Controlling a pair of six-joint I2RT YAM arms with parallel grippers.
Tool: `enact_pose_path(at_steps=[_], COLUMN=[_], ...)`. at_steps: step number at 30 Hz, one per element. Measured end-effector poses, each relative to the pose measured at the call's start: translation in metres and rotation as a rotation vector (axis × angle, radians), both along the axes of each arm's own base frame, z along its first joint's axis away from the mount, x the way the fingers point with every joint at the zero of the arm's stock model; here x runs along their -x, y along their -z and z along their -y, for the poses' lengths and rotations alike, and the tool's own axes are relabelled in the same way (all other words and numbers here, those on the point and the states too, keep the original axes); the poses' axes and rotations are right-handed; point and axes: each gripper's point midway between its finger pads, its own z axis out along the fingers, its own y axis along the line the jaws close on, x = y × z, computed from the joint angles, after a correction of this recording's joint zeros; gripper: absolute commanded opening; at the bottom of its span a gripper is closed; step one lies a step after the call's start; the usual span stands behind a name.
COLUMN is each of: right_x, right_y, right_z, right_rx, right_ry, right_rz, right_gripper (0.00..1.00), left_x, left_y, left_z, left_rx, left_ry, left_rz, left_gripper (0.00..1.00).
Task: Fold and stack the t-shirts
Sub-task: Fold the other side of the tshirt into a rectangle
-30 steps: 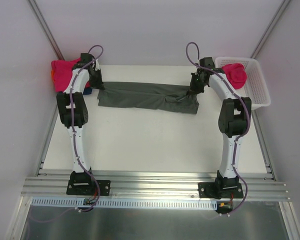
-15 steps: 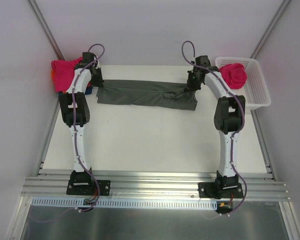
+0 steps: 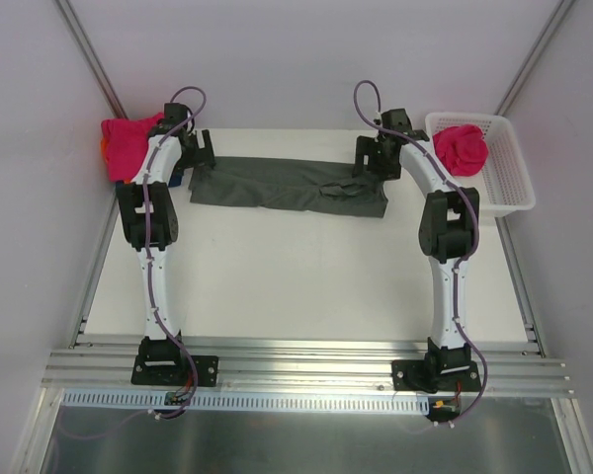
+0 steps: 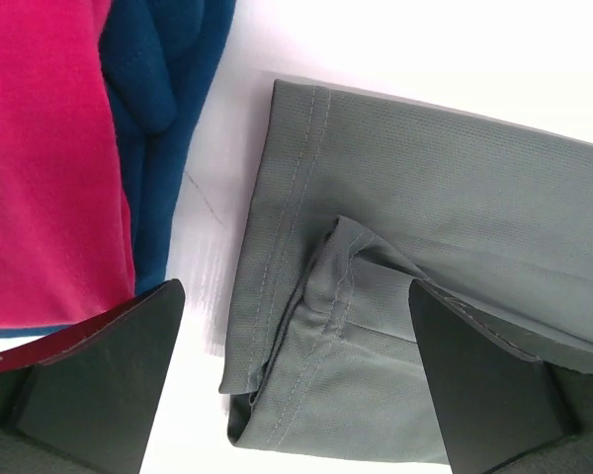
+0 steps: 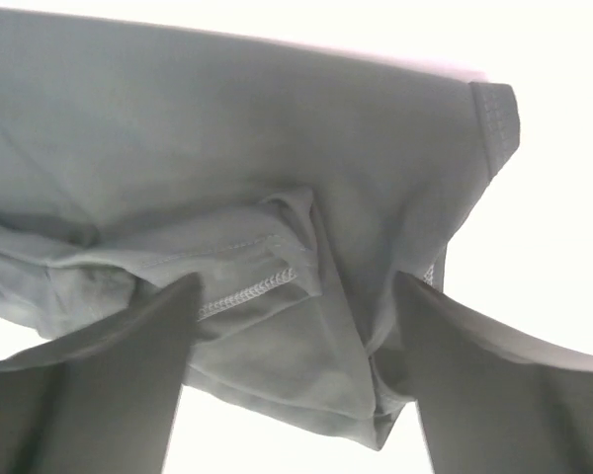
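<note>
Grey cloth stretched across the upper middle of the overhead frame: the grey shirt [image 3: 287,185] is down on the tabletop [image 3: 296,286] as one long folded strip. And there's the release! A second ago both sets of fingers were clamped on its two ends; now the left fingers [image 4: 99,395] stand spread wide, one on each side of the strip's left end, with the hemmed corner lying loose between them. The right fingers [image 5: 89,395] are spread too, over the bunched right end, nothing pinched. The right arm has swung in toward the upper left since the earlier frame, and the strip has slid slightly that way with it. Far upper left, a pink shirt [image 3: 128,146] sits on a blue shirt [image 4: 163,109], just beside the strip's end, not touching. Upper right, another pink one [image 3: 462,146] is heaped in the white basket [image 3: 512,188].
</note>
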Motion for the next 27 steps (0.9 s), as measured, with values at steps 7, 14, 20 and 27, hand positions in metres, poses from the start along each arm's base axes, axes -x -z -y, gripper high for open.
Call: enact_pose_path(at_steps=[7,14,20,27], right_x=[0.000,0.024,0.060,0.090], right_y=[-0.005,-0.039,-0.060,-0.059], right_z=[-0.001,-0.032,-0.099,-0.145], right_rx=[-0.003,-0.109,-0.234,-0.297], right_ry=[-0.012,-0.053,-0.159,-0.237], right_rz=[0.010,0.012,-0.023,-0.082], right_gripper=[0.86,0.81,0.81,0.81], left_x=[0.011,0.029,0.034,0.040], left_y=[-0.001,-0.022,-0.025,-0.017], left_z=[0.002,0.031,0.061,0.082], left_rx=[-0.001,0.099,0.196,0.291], left_ry=[-0.014,0.035,0.099,0.148], left_rz=[-0.022,-0.023,-0.033,-0.064], left_gripper=[0.99,0.82,0.58,0.38])
